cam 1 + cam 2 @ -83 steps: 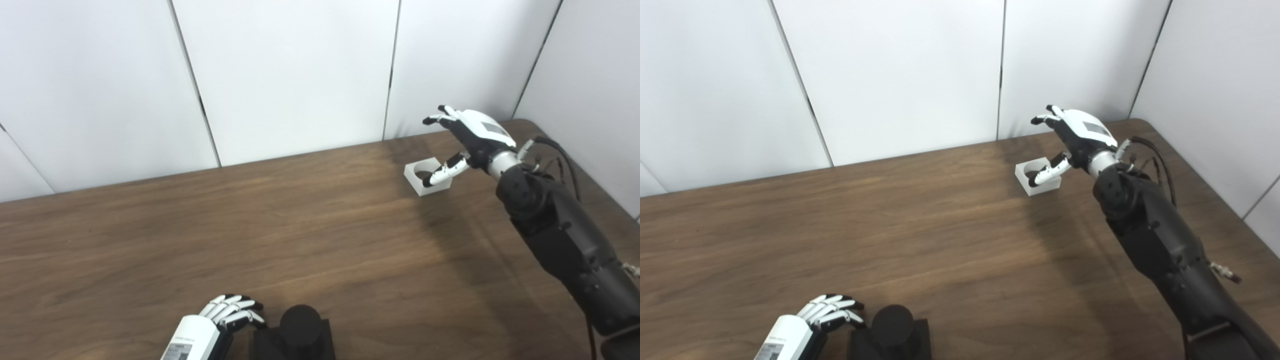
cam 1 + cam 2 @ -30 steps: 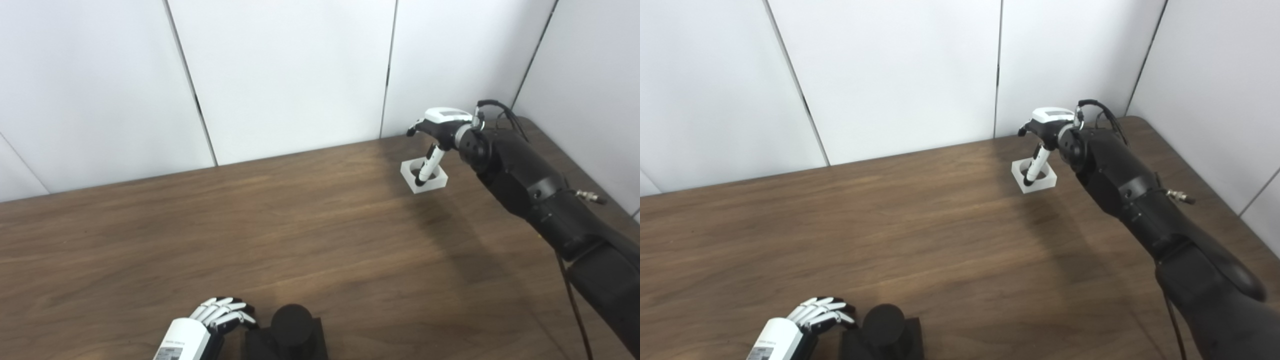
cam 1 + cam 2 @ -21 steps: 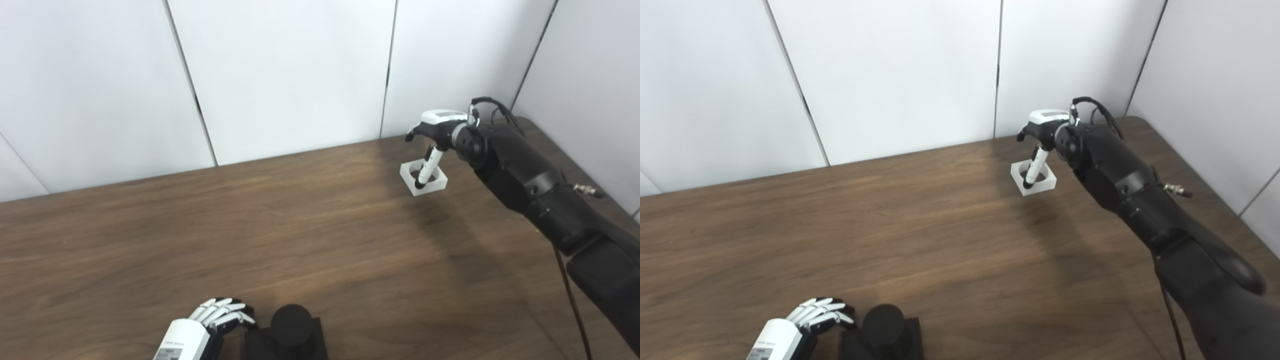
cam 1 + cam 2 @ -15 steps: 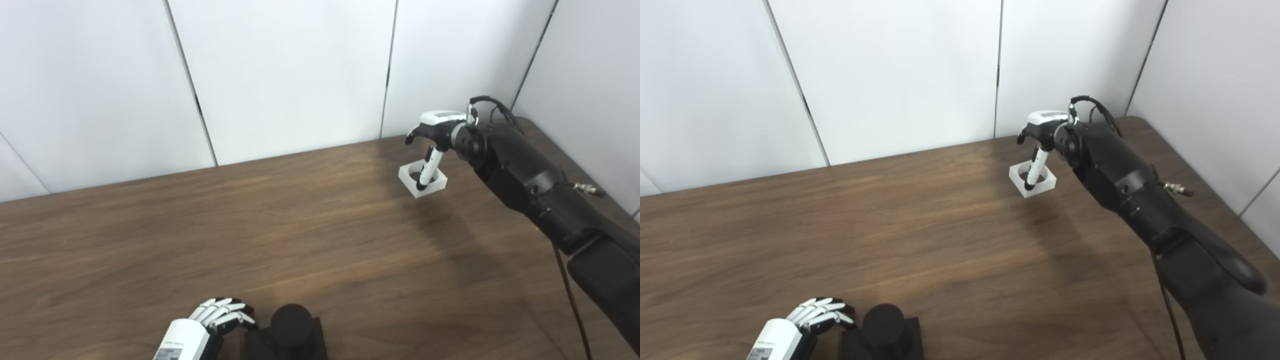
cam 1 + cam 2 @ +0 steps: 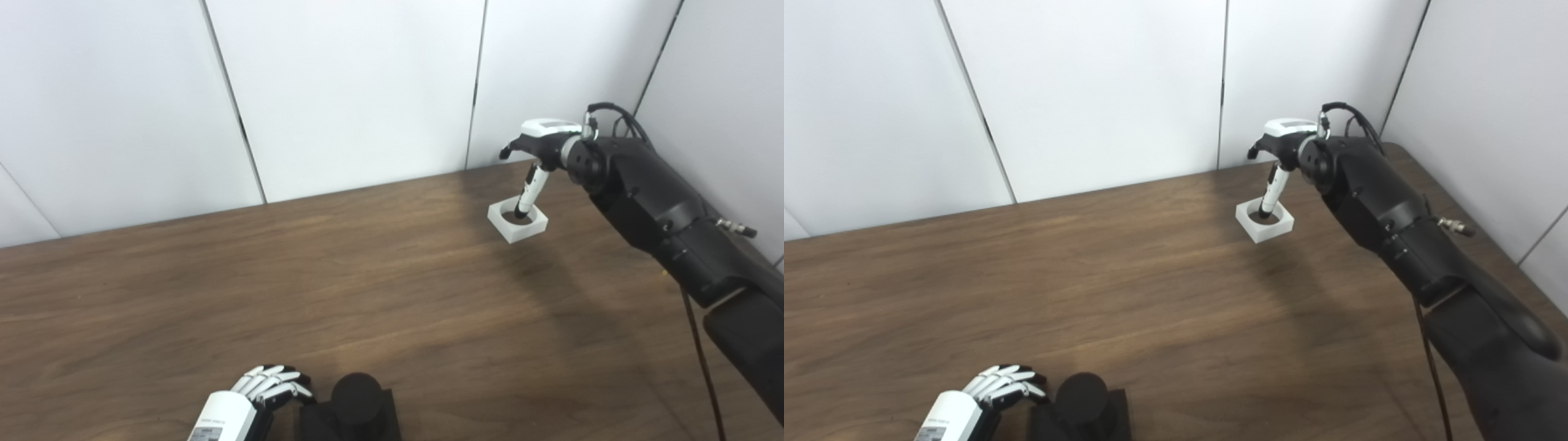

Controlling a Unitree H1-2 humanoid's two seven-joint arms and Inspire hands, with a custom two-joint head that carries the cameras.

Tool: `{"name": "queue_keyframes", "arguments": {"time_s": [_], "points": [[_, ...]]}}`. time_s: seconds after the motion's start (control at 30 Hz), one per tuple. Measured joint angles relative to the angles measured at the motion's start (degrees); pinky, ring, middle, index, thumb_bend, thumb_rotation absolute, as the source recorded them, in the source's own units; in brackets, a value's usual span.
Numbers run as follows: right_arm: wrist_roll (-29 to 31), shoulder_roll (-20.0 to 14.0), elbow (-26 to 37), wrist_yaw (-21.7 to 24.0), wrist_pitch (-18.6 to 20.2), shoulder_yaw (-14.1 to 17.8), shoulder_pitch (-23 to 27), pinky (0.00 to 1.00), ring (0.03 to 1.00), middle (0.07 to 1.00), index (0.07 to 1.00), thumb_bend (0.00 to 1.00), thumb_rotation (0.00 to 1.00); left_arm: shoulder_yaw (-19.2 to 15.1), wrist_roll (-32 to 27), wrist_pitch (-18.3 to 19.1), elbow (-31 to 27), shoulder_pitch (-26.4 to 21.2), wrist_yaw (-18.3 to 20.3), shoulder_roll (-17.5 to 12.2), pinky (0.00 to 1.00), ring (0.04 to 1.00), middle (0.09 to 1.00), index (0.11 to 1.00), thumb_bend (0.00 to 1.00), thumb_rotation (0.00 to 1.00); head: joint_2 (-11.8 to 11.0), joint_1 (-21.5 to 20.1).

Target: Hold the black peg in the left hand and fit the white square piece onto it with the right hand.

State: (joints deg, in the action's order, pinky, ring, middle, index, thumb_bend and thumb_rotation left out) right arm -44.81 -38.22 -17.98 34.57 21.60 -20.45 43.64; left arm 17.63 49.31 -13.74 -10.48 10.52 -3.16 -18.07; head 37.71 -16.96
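A white square piece [image 5: 517, 219] with a round hole is seen at the far right of the wooden table [image 5: 380, 288]; whether it rests on the surface or is slightly raised cannot be told. One finger [image 5: 527, 192] of the right hand [image 5: 539, 144] is pointed down into the hole, and the grip on the piece cannot be judged. The black peg [image 5: 356, 398] is stood on its dark base [image 5: 312, 421] at the near edge. The left hand [image 5: 266, 391] is kept just beside it, fingers loosely curled, nothing held.

Wooden table [image 5: 306, 288]; black peg [image 5: 352, 407] on it
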Motion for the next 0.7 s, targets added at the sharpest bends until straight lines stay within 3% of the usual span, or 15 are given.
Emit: {"name": "queue_keyframes", "arguments": {"time_s": [0.2,0.7], "points": [[0.46,0.0,0.65,0.12,0.17,0.29,0.0,1.0,1.0,0.941,0.849,0.93,0.2,0.03,0.09,0.0,0.0,-0.01,0.0,0.0,0.84,0.8,0.749,0.49,0.51,0.05,0.17,-0.09],[-1.27,-0.58,0.66,4.78,0.2,-2.77,0.01,1.0,1.0,0.93,0.788,0.95,0.21,-0.02,0.1,-0.01,0.04,-0.02,-0.18,0.0,0.84,0.798,0.747,0.489,0.51,0.05,0.61,-0.17]]}}
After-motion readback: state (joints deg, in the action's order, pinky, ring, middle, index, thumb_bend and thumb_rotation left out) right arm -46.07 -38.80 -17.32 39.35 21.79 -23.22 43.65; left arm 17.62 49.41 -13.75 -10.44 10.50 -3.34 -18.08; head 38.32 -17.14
